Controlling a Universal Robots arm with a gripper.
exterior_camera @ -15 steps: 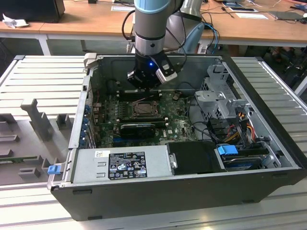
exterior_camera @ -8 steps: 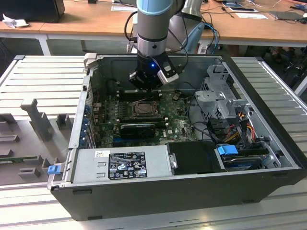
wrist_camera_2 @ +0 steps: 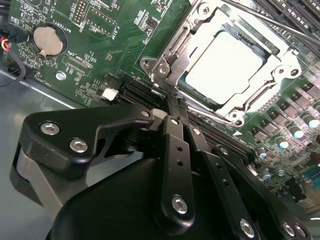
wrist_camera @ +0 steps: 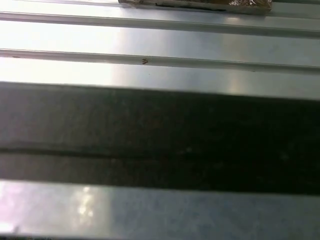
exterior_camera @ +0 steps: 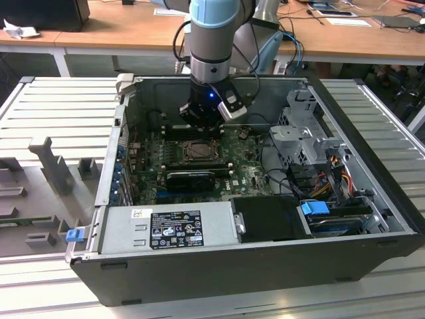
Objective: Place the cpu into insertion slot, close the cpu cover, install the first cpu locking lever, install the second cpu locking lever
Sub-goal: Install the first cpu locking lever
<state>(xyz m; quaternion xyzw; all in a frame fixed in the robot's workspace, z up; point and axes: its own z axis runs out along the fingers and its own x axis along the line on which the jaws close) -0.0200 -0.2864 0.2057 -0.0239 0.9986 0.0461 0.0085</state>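
In the second wrist view the cpu (wrist_camera_2: 225,65) lies flat in the insertion slot (wrist_camera_2: 167,62), its pale silver top showing through the window of the cpu cover (wrist_camera_2: 280,67), which lies down over it. A thin metal lever rod (wrist_camera_2: 270,22) runs along the socket's far side. My gripper (wrist_camera_2: 172,102) is shut, its black fingers (wrist_camera_2: 175,150) pressed together with the tips at the socket's near corner edge; I cannot tell if they pinch anything. In the exterior view the gripper (exterior_camera: 201,125) hangs just above the insertion slot (exterior_camera: 197,151) on the green motherboard (exterior_camera: 247,174).
The open computer case (exterior_camera: 199,272) walls in the board. A long black card (exterior_camera: 191,178) lies in front of the socket, a power supply (exterior_camera: 166,229) nearer, a drive cage (exterior_camera: 305,133) and cables on the exterior view's right. A coin battery (wrist_camera_2: 47,40) sits on the board.
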